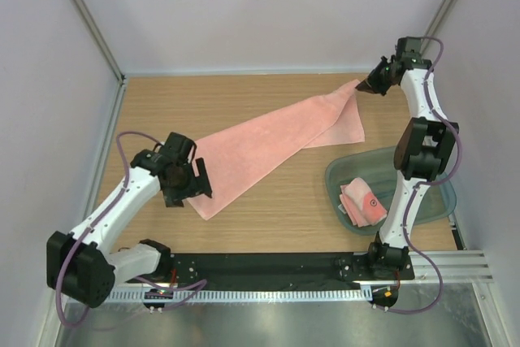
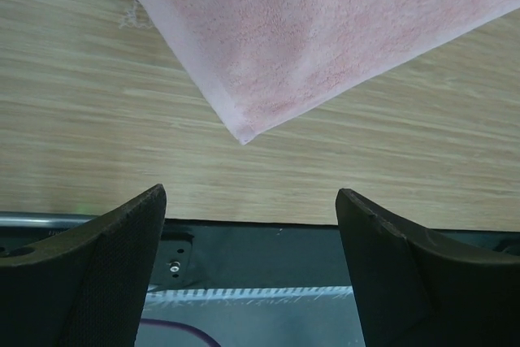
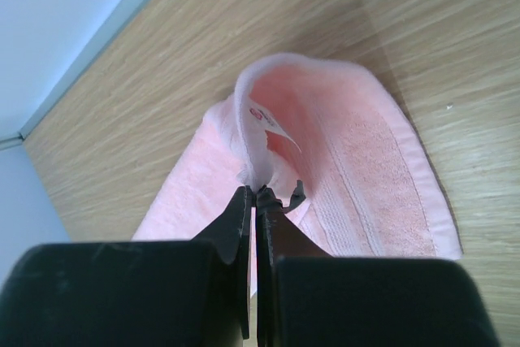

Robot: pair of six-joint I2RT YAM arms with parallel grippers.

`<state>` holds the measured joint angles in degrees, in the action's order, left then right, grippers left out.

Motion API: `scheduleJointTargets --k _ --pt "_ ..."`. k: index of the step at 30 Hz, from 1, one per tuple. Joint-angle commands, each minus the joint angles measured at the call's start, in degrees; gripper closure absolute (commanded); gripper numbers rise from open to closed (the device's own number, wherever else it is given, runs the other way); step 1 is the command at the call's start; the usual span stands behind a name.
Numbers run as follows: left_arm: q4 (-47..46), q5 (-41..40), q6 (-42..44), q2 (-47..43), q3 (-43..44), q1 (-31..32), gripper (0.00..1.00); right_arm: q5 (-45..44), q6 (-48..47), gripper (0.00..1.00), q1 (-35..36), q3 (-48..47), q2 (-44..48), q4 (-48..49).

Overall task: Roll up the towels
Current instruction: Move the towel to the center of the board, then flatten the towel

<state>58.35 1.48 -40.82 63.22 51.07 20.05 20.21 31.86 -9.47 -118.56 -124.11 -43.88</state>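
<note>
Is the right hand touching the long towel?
Touching. The right wrist view shows the right hand shut on a raised edge of the long towel, cloth pinched between its fingers.

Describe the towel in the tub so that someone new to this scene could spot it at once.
On the wooden table, a translucent grey-green plastic tub sits at the near right, by the right arm. The folded pink towel lies inside it; the other towel stretches unfolded across the table.

The left arm crooks forward at the elbow, the left gripper angled downward, its jaws spread wide. The right arm stands tall and reaches far out, the right gripper pinched tight on a corner of the towel.
</note>
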Motion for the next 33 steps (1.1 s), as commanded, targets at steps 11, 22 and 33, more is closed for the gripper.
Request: scheduleJointTargets --k 11,22,33 --pt "-2.44 -2.53 -9.89 7.18 -4.92 10.18 0.22 2.99 -0.13 0.99 0.69 9.40 6.43 3.89" --pt "-14.48 -0.60 -10.42 13.15 -11.43 11.41 0.28 2.64 0.40 0.99 0.69 14.06 8.19 6.44" --pt "-16.51 -4.11 -9.10 20.10 -10.46 11.41 0.82 2.65 0.05 0.99 0.69 17.57 9.68 7.40"
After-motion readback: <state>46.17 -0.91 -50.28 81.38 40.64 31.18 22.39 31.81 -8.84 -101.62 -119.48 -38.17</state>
